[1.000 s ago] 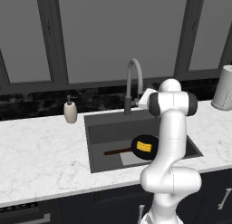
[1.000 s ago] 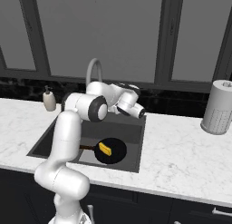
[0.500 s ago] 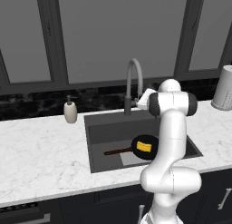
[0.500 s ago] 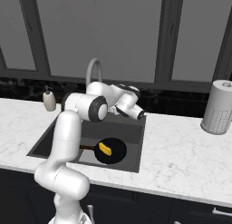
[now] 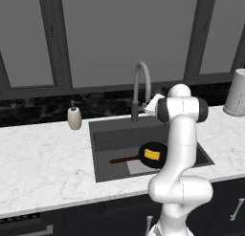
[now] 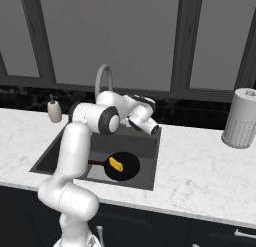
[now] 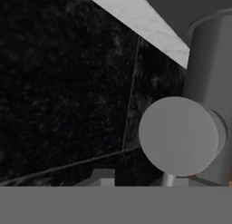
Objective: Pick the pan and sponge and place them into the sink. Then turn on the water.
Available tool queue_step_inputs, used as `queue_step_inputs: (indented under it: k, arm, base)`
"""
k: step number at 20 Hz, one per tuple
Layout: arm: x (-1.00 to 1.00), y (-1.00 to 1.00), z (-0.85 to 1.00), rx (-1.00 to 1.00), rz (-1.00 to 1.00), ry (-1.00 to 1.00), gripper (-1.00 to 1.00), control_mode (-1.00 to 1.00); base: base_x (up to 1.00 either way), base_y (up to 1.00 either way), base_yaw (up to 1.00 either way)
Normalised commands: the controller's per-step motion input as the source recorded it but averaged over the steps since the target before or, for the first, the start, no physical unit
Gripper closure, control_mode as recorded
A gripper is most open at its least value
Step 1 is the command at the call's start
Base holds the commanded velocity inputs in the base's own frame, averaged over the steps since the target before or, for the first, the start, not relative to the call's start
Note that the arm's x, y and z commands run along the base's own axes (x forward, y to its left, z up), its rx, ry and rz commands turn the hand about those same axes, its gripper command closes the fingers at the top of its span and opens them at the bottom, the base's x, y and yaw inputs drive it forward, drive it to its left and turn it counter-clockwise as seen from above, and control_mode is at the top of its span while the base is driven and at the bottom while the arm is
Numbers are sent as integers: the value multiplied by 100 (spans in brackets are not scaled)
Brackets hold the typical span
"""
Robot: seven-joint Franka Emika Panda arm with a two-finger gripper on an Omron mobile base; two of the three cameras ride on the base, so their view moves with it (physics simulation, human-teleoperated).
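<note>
Currently the pan [image 5: 152, 155] sits on the sink [image 5: 105, 134] floor near the front right corner, handle pointing left, with the sponge [image 5: 152, 154] lying in it. The gripper [image 6: 154, 129] is at the faucet [image 5: 139, 87] base by the sink's back edge. The hand view has a round grey knob [image 7: 178, 135] close ahead. Can't tell whether the jaws are closed on anything.

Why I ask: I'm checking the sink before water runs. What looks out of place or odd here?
Nothing stands out. The pan lies flat in the sink with the sponge resting on it, and no water runs from the faucet.
</note>
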Motion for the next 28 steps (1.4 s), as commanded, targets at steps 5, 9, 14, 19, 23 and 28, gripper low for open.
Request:
queue_step_inputs:
  k: [5, 9, 14, 19, 23, 28]
  arm:
    - [49, -64, 37, 12, -15, 9, 100, -100]
    - [64, -76, 38, 10, -31, 18, 100, -100]
    - [57, -98, 47, 17, -26, 22, 100, -100]
    - [64, -100, 56, 21, -22, 27, 100, -100]
    - [68, -98, 68, 20, -21, 32, 100, -100]
    - [12, -74, 91, 20, -14, 14, 100, -100]
  base:
    - [0, 0, 0]
    - [0, 0, 0]
    - [0, 0, 0]
    - [0, 0, 0]
    - [0, 0, 0]
    - [0, 0, 0]
